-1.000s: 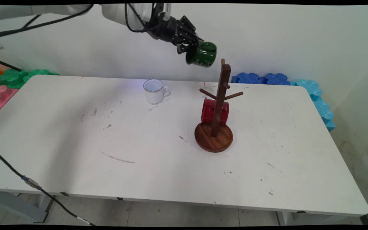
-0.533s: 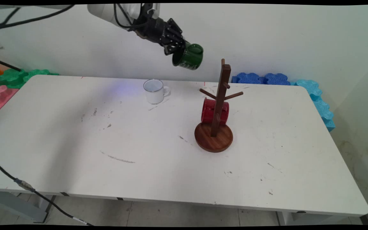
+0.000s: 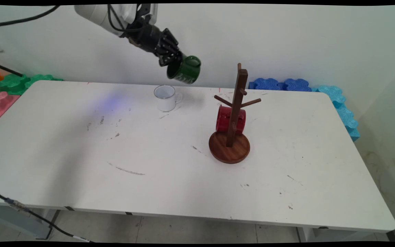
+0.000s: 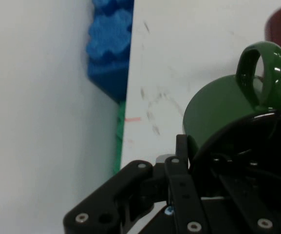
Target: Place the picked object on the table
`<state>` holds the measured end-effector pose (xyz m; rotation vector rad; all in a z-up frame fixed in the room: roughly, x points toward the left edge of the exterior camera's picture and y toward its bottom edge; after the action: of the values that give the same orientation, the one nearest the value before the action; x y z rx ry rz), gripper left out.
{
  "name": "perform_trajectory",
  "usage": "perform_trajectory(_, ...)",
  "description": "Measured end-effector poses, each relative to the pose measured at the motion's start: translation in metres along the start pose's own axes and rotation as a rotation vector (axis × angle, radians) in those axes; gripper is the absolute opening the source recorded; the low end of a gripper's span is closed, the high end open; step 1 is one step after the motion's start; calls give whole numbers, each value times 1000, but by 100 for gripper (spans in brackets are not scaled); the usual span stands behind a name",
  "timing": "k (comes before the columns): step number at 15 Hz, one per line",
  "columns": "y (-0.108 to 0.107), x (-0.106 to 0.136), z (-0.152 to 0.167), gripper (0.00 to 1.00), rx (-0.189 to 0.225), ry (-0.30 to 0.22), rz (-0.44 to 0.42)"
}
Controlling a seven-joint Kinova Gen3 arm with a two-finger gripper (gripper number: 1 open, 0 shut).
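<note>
Your hand view shows the green enamel mug (image 4: 218,109) up close, its handle loop uppermost and its rim clamped by the gripper (image 4: 191,161); only the main view shows it hanging in the air above the white table (image 3: 149,178). The fingers are closed on the mug's rim, one inside it, one outside. Just below the fingers a white mug (image 3: 165,98) stands upright. Farther off, beyond the held mug, a wooden mug tree (image 3: 233,120) carries a red mug (image 3: 225,119) low down.

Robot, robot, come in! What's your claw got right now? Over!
Gripper shut on green mug, held in the air. White mug on table just below. Red mug at wooden rack.
</note>
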<state>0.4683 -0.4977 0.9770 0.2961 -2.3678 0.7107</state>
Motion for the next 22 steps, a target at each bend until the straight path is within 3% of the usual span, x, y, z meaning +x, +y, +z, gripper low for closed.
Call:
perform_trajectory(9, 35, -27, -16, 0, -49, -151, -79)
perform_trajectory(22, 79, -45, 19, 0, -106, -319, -105)
